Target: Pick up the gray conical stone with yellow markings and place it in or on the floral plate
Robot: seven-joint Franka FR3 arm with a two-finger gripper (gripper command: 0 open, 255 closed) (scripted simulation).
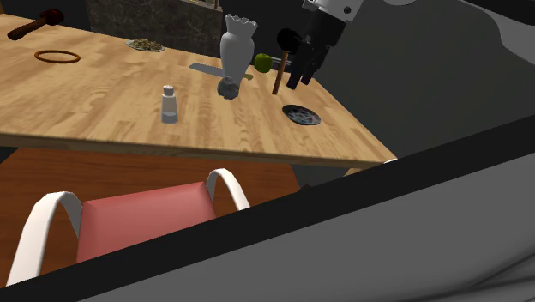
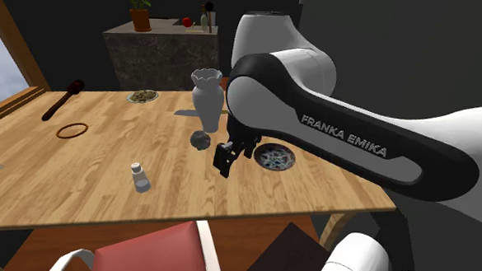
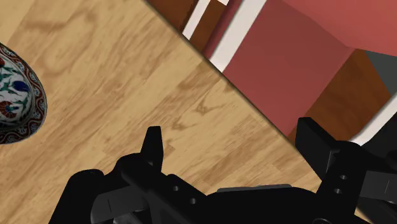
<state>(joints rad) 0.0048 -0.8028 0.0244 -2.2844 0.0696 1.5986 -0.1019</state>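
Looking across the wooden table (image 2: 105, 192), small shaker (image 2: 139, 177) stood first, off on its own, gray stone (image 2: 200, 139) lay on the wood by the foot of the white vase (image 2: 206, 96), then the gripper (image 2: 226, 160) hung, jaws apart with nothing between, floral plate (image 2: 274, 157) just beside it.

The arm (image 2: 271, 41) is built of rounded, glossy white shells. A broad black band (image 2: 411, 161) curves along one link and carries "FRANKA EMIKA" in white capitals. A white flange (image 1: 336, 7) with small dark dots caps the wrist. The gripper (image 2: 224, 160) is all black and blocky, with two flat, angular fingers (image 3: 154, 143) and small round holes in its body.
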